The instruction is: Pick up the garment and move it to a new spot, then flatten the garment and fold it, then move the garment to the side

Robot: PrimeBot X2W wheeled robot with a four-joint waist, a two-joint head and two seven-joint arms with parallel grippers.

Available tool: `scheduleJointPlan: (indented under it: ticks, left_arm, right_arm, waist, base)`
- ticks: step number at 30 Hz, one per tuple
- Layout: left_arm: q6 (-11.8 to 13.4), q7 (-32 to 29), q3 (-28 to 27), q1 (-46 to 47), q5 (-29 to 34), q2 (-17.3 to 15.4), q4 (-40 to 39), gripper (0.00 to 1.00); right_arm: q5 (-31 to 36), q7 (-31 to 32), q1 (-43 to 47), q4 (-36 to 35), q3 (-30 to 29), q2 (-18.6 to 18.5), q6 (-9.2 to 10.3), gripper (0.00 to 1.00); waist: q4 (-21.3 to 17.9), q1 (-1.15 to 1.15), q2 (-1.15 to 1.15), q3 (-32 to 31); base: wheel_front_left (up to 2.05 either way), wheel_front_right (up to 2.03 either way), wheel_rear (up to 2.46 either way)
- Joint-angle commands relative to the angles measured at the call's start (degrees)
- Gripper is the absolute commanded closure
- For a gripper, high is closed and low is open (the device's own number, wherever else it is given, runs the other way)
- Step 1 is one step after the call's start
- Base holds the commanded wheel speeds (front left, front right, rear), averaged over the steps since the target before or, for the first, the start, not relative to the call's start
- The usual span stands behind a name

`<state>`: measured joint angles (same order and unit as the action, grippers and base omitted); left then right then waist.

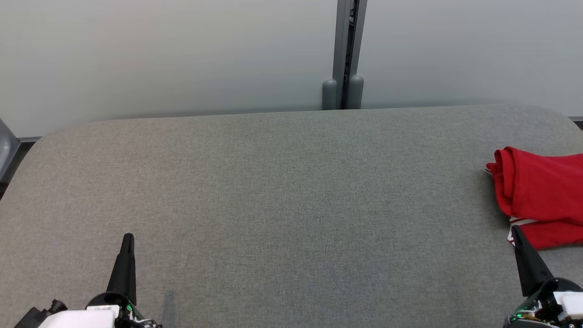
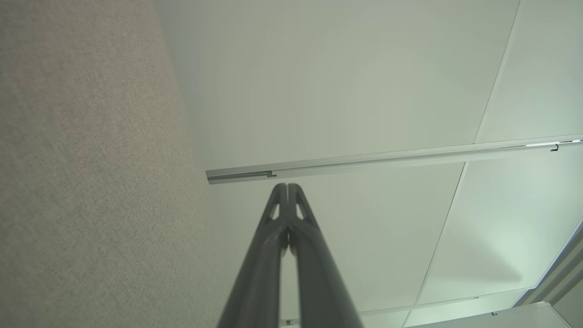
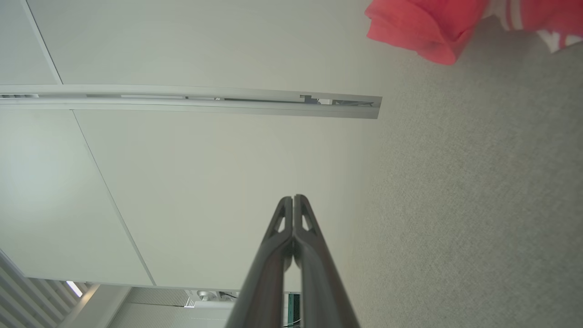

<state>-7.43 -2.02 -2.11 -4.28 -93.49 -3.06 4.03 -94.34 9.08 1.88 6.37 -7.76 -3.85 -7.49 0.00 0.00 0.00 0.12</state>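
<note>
The garment [image 1: 542, 191] is red with white stripes and lies folded at the far right of the grey fabric surface [image 1: 282, 191], cut off by the head view's right edge. It also shows in the right wrist view, where the garment [image 3: 428, 27] sits at the top right. My right gripper [image 1: 515, 230] is shut and empty, its tip just in front of the garment's near edge. My left gripper [image 1: 128, 238] is shut and empty at the lower left, far from the garment. Both pairs of fingers, left [image 2: 288, 187] and right [image 3: 294, 199], are pressed together.
Pale wall panels [image 1: 159, 54] stand behind the surface, with a grey vertical post [image 1: 344, 54] between them. The surface's rounded back edge runs just below the wall. A dark gap lies off the left corner.
</note>
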Motion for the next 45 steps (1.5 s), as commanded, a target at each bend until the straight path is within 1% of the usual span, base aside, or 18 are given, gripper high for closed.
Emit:
scheduleJointPlan:
  ticks: [1, 45]
  left_arm:
    - [-0.2, -0.2, -0.3, 0.9, -0.2, -0.2, -0.2, 1.00]
    - [-0.2, -0.3, -0.5, 0.9, 0.1, 0.0, -0.2, 1.00]
  right_arm:
    - [0.1, 0.4, -0.2, 0.1, -0.3, -0.1, 0.00, 1.00]
    - [0.5, 1.0, -0.3, 0.1, -0.8, 0.4, 0.00, 1.00]
  waist:
    - [0.0, 0.00, 0.00, 0.0]
    - [0.0, 0.00, 0.00, 0.0]
  base:
    - [0.00, 0.00, 0.00]
    - [0.00, 0.00, 0.00]
